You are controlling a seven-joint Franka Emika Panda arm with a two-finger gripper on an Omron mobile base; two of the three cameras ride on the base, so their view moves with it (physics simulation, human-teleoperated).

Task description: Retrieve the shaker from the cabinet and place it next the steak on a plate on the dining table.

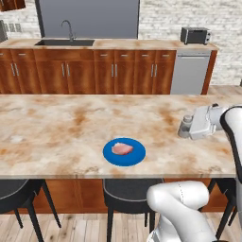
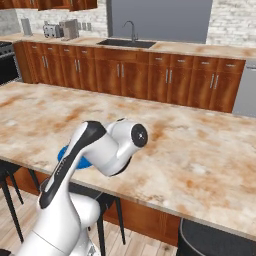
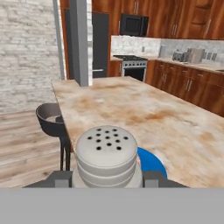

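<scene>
My gripper (image 1: 187, 126) is shut on the small grey shaker (image 1: 185, 125), holding it roughly upright just above the dining table (image 1: 56, 132), to the right of the plate. The round blue plate (image 1: 124, 152) lies near the table's front edge with the pinkish steak (image 1: 122, 149) on it. In the hand view the shaker's perforated cap (image 3: 106, 151) sits between the dark fingertips (image 3: 60, 177), and a slice of the plate (image 3: 152, 162) shows behind it. In the right base view my arm covers most of the plate (image 2: 63, 151). Reddish-brown wall cabinet fronts (image 2: 65, 4) run along the top left.
Dark stools (image 1: 127, 193) stand under the table's near edge. Behind the table runs a counter with a sink (image 1: 64, 42), a toaster oven (image 1: 194, 35) and a dishwasher (image 1: 189, 71). A stove (image 3: 133, 65) and a grey post (image 3: 80, 43) stand beyond the table's end.
</scene>
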